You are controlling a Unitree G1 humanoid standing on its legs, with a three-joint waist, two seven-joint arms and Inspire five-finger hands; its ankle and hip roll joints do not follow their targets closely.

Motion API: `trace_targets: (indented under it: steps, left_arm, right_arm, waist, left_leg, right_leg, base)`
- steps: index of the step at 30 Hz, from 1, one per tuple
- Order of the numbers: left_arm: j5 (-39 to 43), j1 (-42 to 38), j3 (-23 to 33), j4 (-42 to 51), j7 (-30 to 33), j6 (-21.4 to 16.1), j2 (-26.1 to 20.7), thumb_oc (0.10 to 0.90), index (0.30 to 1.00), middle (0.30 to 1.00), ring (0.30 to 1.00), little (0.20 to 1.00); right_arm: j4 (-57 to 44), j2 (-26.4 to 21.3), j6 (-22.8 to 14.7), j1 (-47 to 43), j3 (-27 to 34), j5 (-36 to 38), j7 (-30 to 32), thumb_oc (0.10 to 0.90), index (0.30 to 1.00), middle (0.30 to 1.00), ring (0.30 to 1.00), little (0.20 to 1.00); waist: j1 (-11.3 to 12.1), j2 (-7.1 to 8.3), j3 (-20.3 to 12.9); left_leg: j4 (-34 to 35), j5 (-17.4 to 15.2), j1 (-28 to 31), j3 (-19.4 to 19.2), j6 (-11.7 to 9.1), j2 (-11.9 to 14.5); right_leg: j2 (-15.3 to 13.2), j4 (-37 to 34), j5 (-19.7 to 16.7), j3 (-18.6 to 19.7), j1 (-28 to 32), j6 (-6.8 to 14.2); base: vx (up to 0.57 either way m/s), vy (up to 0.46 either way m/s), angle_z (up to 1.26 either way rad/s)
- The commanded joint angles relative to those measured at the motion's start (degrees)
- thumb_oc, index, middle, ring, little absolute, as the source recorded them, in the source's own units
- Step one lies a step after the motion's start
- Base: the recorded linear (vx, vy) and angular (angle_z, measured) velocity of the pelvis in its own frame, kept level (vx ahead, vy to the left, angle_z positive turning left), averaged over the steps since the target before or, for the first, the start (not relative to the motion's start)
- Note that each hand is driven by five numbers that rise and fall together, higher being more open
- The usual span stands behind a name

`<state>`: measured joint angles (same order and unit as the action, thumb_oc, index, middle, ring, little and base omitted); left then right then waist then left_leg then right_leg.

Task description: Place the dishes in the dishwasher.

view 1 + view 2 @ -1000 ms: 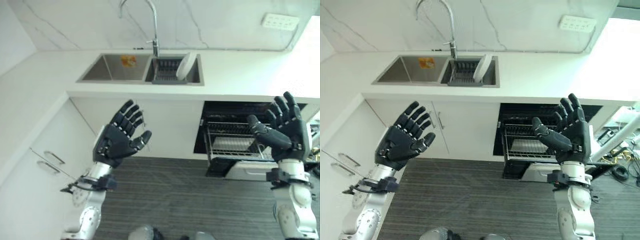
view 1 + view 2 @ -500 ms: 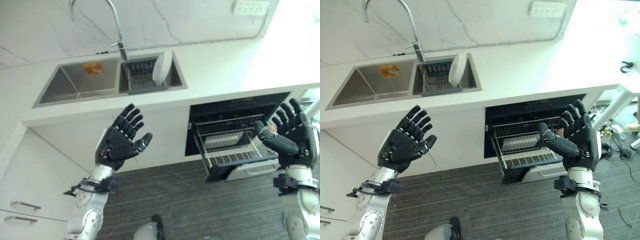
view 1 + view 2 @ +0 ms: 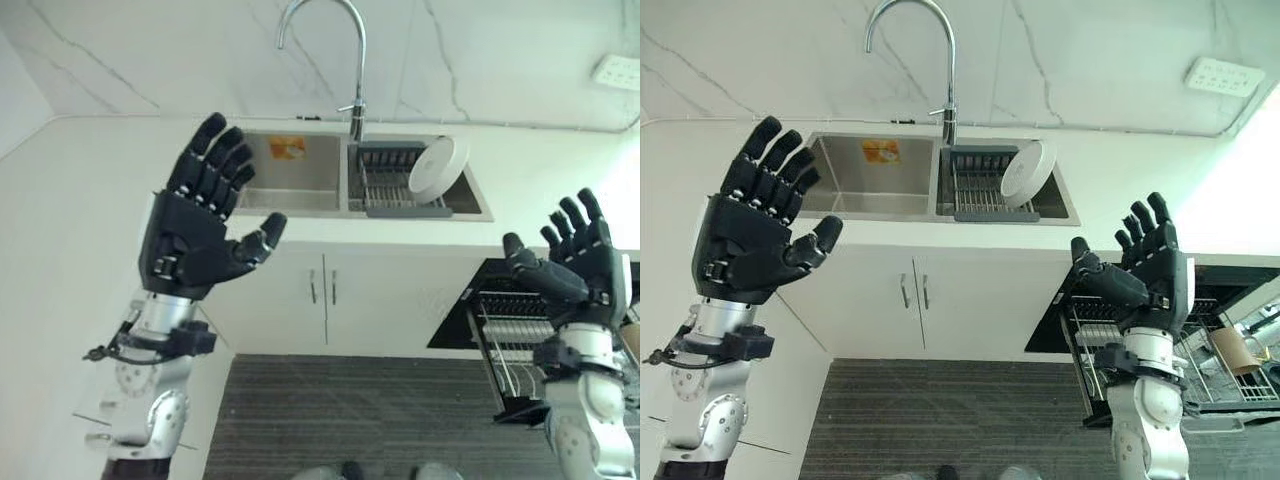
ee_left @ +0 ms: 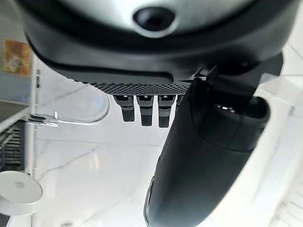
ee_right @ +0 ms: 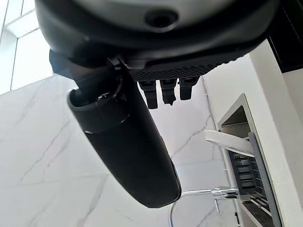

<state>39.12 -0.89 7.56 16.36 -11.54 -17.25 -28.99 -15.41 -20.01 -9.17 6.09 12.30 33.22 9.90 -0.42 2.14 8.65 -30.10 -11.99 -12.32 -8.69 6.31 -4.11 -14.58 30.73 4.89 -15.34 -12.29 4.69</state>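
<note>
A long white surface (image 3: 1160,190) runs along a white marbled wall (image 3: 1090,50), and a steel sink (image 3: 855,180) with two bowls is set into it near its back edge. A tall curved tap (image 3: 930,40) stands at the back of the sink, between the two bowls. The right bowl holds a dark rack (image 3: 975,190), and one white plate (image 3: 1025,172) leans on its edge in the right end of that rack. The left bowl has a small orange sticker (image 3: 880,152) on its back wall. Under the front edge of the surface are white cupboard doors (image 3: 960,300) with two thin handles. To the right of them the dishwasher (image 3: 1240,285) is open, and its wire basket (image 3: 515,340) is pulled out over the grey floor (image 3: 940,420). The left hand (image 3: 745,235) is held up in the air in front of the left end of the surface, its fingers (image 3: 770,165) spread out straight and holding nothing. The right hand (image 3: 1150,265) is held up in front of the dishwasher, fingers spread too and holding nothing. Neither hand touches the plate.
</note>
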Motion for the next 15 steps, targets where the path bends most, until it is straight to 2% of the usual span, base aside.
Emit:
trace_targets:
  steps: [1, 3, 4, 7, 11, 13, 15]
  left_arm:
    - [0.8, -1.3, 2.2, 6.2, 0.6, -5.4, 0.7, 0.800, 0.900, 0.900, 0.900, 0.900]
    - [0.9, -1.2, 1.8, 5.5, 0.2, -5.2, 1.0, 0.800, 0.900, 0.900, 0.900, 0.900]
    - [0.2, -1.3, 1.3, 5.1, -0.1, -5.0, 1.4, 0.800, 0.900, 0.900, 0.900, 0.900]
    - [-1.1, -1.5, 0.5, 5.5, -0.1, -4.0, 2.0, 0.800, 0.900, 0.900, 0.900, 0.900]
    - [-2.2, -1.2, 0.1, 6.0, 0.6, -3.3, 1.4, 0.800, 0.900, 0.900, 0.900, 0.900]
    - [-2.3, -1.4, 0.4, 6.3, 1.1, -2.7, 1.2, 0.800, 0.900, 0.900, 0.900, 0.900]
    - [-3.6, -1.6, 0.5, 6.3, 3.2, -3.8, 1.0, 0.800, 0.900, 0.900, 0.900, 0.900]
  right_arm:
    - [-2.3, -4.6, -3.7, -5.6, 3.0, 0.6, -1.7, 0.800, 0.900, 0.900, 0.900, 0.900]
    - [-2.0, -4.7, -4.0, -5.2, 3.1, 0.9, -2.1, 0.800, 0.900, 0.900, 0.900, 0.900]
    - [-2.0, -4.6, -4.4, -4.5, 3.2, 1.1, -1.9, 0.800, 0.900, 0.900, 0.900, 0.900]
    - [-2.8, -3.9, -5.2, -2.5, 3.6, 1.9, -1.3, 0.800, 0.900, 0.900, 0.900, 0.900]
    - [-3.4, -4.0, -5.4, -1.6, 3.5, 3.2, -0.4, 0.800, 0.900, 0.900, 0.900, 0.900]
    - [-3.3, -3.6, -4.9, -2.9, 2.5, 2.6, 0.0, 0.800, 0.900, 0.900, 0.900, 0.900]
    - [-3.0, -3.5, -4.2, -4.4, 1.4, 1.6, 0.0, 0.800, 0.900, 0.900, 0.900, 0.900]
  waist:
    - [-0.7, -2.37, -3.1]
    - [-1.7, -1.31, -2.8]
    - [-3.0, -0.95, -2.5]
    - [-4.6, -1.03, -2.5]
    - [-4.3, -0.91, -3.2]
    - [-3.5, -0.91, -3.8]
    - [-2.7, -1.16, -4.5]
  left_leg:
    - [12.9, 1.8, 5.9, 0.4, -5.6, 3.1]
    - [12.9, 0.9, 6.7, 0.5, -5.5, 1.6]
    - [12.9, 0.2, 7.6, 1.2, -5.2, 0.5]
    - [12.9, -1.1, 9.0, 3.2, -4.8, -0.8]
    - [12.9, -1.9, 9.5, 4.5, -4.7, -1.7]
    - [12.9, -2.5, 9.9, 4.6, -4.6, -1.4]
    - [12.9, -2.8, 10.2, 4.2, -4.7, -0.6]
  right_leg:
    - [5.0, -13.5, -9.8, -5.3, 5.0, 3.0]
    - [5.2, -13.5, -9.9, -3.5, 1.1, 3.6]
    - [5.8, -13.5, -10.5, -1.3, -2.5, 3.9]
    - [5.7, -13.5, -11.5, 1.4, -6.7, 4.3]
    - [5.5, -13.5, -9.9, 1.0, -5.7, 4.9]
    - [5.8, -13.5, -7.7, 0.0, -4.2, 4.6]
    - [6.7, -13.5, -4.6, -0.6, -2.4, 3.8]
  base:
    - [0.16, -0.146, -0.40]
    - [0.21, -0.122, -0.31]
    - [0.28, -0.111, 0.24]
    - [0.22, -0.104, 0.63]
    - [0.24, -0.185, 0.36]
    - [0.25, -0.209, 0.15]
    - [0.22, -0.172, -0.07]
